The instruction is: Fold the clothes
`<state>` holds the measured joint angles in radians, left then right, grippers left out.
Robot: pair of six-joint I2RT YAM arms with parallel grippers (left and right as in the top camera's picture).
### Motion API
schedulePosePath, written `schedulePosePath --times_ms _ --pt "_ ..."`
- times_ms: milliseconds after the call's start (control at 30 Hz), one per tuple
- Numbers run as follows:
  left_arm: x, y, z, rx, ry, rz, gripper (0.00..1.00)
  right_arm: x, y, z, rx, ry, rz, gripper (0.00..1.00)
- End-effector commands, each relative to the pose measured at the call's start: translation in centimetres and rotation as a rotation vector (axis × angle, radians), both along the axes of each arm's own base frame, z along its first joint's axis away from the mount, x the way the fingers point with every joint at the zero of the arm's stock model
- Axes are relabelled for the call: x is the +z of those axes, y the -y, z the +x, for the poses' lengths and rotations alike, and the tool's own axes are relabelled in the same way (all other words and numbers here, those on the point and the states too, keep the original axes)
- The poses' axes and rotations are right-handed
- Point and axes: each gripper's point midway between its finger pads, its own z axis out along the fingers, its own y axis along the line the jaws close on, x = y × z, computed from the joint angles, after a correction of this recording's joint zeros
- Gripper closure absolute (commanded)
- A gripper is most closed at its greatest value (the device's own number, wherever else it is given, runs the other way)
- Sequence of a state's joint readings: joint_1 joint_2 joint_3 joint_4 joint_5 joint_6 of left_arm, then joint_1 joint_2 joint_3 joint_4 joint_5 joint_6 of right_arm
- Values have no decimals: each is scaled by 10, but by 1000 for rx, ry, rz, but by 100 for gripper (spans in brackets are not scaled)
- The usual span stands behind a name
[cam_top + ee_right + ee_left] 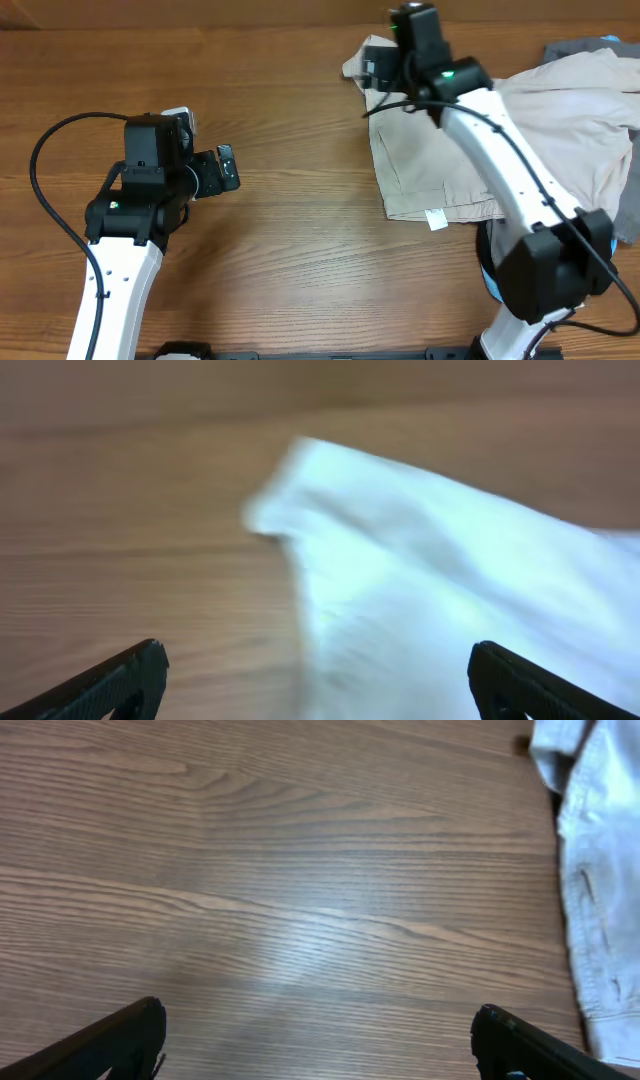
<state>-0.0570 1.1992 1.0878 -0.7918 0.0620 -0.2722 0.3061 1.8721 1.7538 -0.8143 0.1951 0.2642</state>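
The beige shorts [440, 165] lie rumpled at the right of the table, with a small white tag [435, 219] at their near edge. My right gripper [377, 68] is open and hovers over the shorts' far-left corner; in the right wrist view the cloth [430, 580] is blurred and covers only the right part of the space between the fingers. My left gripper [222, 168] is open and empty over bare wood at the left; the left wrist view shows the shorts' edge [600, 890] at its right side.
A grey garment [580, 48] lies at the far right behind the shorts. Something blue [490, 282] shows beside the right arm's base. The wooden table [280, 260] stretches between the two arms.
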Motion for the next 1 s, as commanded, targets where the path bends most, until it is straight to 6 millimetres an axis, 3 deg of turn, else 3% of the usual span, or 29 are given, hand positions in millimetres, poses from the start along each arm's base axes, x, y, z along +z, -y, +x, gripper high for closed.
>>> schedulePosePath --times_ms 0,167,400,533,600,867,967 --pt "14 22 7 -56 30 -121 0 58 94 -36 -275 24 16 0" --pt "1 50 11 -139 -5 -142 0 28 193 -106 -627 -236 106 0" --pt "-50 123 7 -263 -169 -185 0 16 267 -153 -842 -342 169 0" --pt "-95 198 -4 -390 -298 -290 0 14 281 -161 -813 -360 220 0" --pt "-109 226 -8 -442 -320 -327 0 14 281 -161 -811 -361 218 0" --pt "-152 300 -20 -490 -353 -413 2 14 281 -161 -807 -360 216 0" --pt "-167 311 -22 -438 -392 -447 5 14 281 -161 -791 -364 206 0"
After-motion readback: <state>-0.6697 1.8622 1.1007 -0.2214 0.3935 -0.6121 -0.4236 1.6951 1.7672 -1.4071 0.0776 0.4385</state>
